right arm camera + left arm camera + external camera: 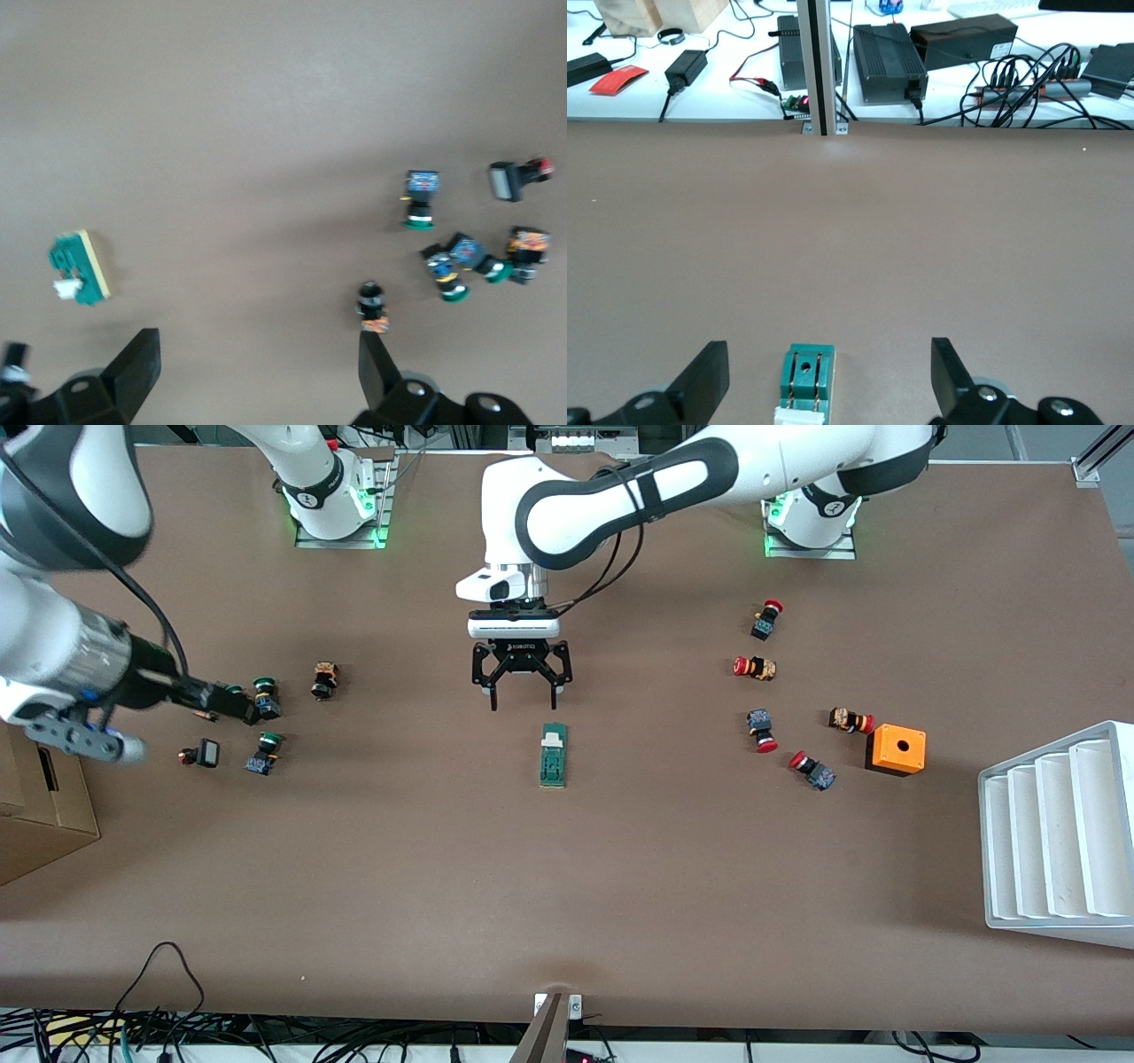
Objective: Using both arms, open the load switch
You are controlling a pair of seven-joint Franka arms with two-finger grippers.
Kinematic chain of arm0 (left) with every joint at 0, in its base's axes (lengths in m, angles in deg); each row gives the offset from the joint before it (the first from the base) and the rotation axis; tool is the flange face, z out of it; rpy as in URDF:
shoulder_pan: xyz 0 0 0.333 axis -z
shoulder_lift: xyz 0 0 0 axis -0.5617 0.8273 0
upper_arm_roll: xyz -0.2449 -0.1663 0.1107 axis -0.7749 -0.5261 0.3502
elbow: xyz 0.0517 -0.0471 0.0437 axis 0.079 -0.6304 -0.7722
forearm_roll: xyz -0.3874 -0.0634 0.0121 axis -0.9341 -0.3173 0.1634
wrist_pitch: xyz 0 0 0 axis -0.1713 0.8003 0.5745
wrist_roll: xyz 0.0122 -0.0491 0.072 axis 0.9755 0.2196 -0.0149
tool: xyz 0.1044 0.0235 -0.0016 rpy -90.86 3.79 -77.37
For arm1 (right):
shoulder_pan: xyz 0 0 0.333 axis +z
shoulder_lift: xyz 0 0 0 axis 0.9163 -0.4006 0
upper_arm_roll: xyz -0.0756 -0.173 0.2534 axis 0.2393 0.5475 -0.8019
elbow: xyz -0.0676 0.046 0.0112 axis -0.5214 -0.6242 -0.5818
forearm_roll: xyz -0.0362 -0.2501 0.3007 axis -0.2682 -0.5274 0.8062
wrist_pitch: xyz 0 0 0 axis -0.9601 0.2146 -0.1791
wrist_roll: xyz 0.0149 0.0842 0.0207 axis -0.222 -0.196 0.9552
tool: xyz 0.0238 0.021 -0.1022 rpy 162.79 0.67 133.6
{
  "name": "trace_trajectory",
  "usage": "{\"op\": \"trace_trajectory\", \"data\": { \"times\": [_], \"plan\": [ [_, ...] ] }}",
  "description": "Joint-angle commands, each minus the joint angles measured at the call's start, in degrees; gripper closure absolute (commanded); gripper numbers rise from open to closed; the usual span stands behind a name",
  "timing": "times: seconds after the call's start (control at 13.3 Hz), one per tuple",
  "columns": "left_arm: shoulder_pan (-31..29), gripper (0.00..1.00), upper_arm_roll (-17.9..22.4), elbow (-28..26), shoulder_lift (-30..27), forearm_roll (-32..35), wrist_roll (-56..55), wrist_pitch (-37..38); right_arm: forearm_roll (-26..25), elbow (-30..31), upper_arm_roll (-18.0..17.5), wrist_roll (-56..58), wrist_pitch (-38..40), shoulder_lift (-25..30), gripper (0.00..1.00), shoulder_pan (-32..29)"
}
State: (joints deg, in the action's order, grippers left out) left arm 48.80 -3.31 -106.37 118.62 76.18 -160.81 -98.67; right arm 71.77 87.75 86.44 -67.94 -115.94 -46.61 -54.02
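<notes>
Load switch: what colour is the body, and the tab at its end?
The load switch has a dark-green body and a white tab; the left wrist view shows it best.

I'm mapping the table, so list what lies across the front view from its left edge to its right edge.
Cardboard box → green-capped buttons → load switch → red-capped buttons → orange cube → white rack.

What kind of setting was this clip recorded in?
Most likely a robotics lab bench: two white jointed robot arms bolted along a brown table, small industrial parts laid out such as a slim dark-green load switch and red-capped push buttons, and power bricks and cables at the table's edge.
</notes>
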Motion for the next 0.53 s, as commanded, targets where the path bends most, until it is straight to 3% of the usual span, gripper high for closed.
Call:
{"op": "trace_trajectory", "data": {
  "times": [0.0,0.23,0.45],
  "plan": [
    [-1.08,0.00,-1.18,2.21,-3.32,-8.46,6.87,-0.02,-5.53,4.96,-0.54,9.88,0.96,5.69,0.01,-1.12],
    [-2.14,0.00,-1.36,5.37,-7.28,-18.56,14.16,0.16,-7.83,8.04,-0.46,12.46,0.70,9.56,0.01,-1.21],
    [-4.50,0.00,-0.66,8.54,-12.72,-33.05,24.10,0.95,-8.46,6.56,-0.54,12.55,0.79,8.26,0.01,-1.29]
  ]
}}
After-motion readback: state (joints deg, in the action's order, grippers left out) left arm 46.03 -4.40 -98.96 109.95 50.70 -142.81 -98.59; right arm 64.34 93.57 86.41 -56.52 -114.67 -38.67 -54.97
